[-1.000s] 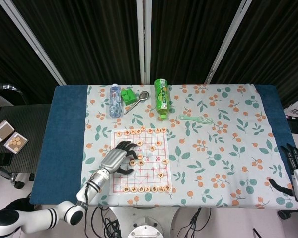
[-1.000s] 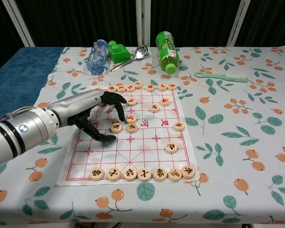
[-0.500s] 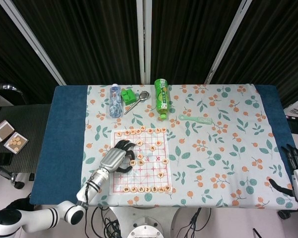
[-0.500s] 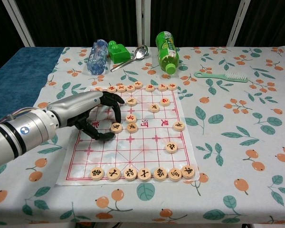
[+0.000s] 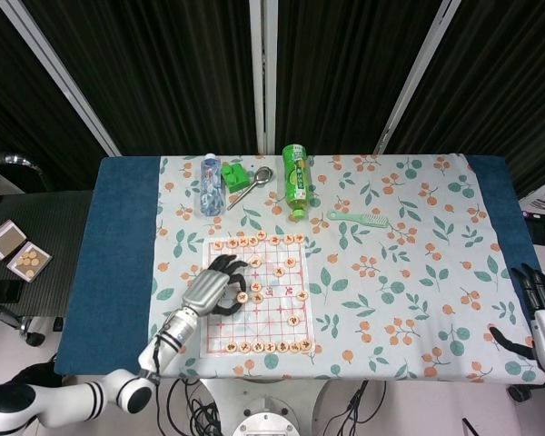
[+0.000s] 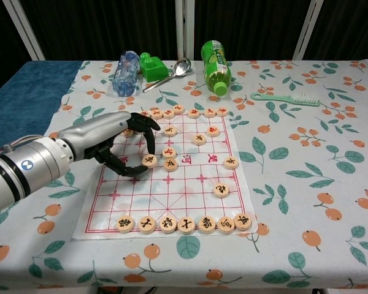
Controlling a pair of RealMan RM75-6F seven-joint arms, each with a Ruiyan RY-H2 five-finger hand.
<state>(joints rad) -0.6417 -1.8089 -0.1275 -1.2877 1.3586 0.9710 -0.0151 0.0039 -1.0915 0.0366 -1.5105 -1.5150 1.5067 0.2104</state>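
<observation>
While curled over the left part of the chess board, left hand pinches a round wooden piece between thumb and a dark fingertip, other fingers arched above the red grid; same hand seen left of centre in the head view. Held piece sits at middle left of the chest frame, whether lifted or touching the board cannot be told, just beside a second piece to its right and below a third. Along the board's upper edge, a row of pieces; along its lower edge, another row; scattered loose ones toward centre right, such as one and one. Upper left of the chest frame: clear water bottle lying down, green block just beside it, metal spoon touching or nearly touching the block. Upper centre: green drink bottle on its side. Upper right: pale green brush, well apart from the board. Underneath everything, a floral tablecloth, with blue cloth at far left. Right hand at the lower right edge of the head view, off the table, fingers spread and holding nothing.
</observation>
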